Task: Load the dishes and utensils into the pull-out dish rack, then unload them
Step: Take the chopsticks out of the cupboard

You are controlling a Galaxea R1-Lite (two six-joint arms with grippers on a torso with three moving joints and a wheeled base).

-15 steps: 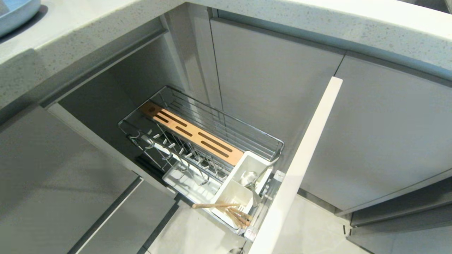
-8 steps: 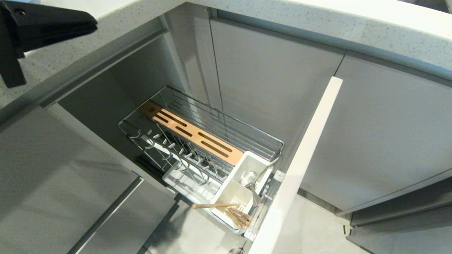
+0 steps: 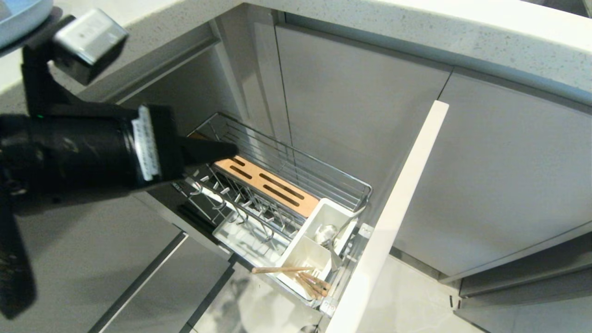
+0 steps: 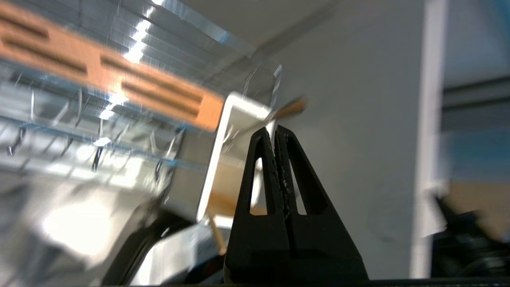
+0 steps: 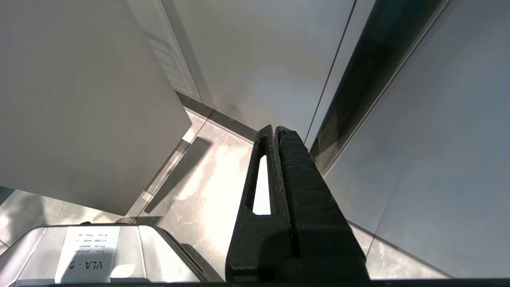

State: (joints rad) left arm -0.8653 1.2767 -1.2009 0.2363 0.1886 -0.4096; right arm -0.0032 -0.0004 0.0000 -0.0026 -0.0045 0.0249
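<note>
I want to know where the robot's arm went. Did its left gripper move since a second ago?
Yes. The left gripper, shut, has come into the head view from the left and now reaches over the far end of the rack, above the wooden strip.

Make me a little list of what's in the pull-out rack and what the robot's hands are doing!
rack: pulled out of the cabinet
caddy: white, at the front end
chopsticks: in the caddy's front section, one lying across the rim
spoon: in the caddy's back section
plate prongs: nothing in them
blue plate: up on the counter
left tool: shut, empty, over the wooden strip
right tool: shut, parked in the air in front of the cabinets
</note>
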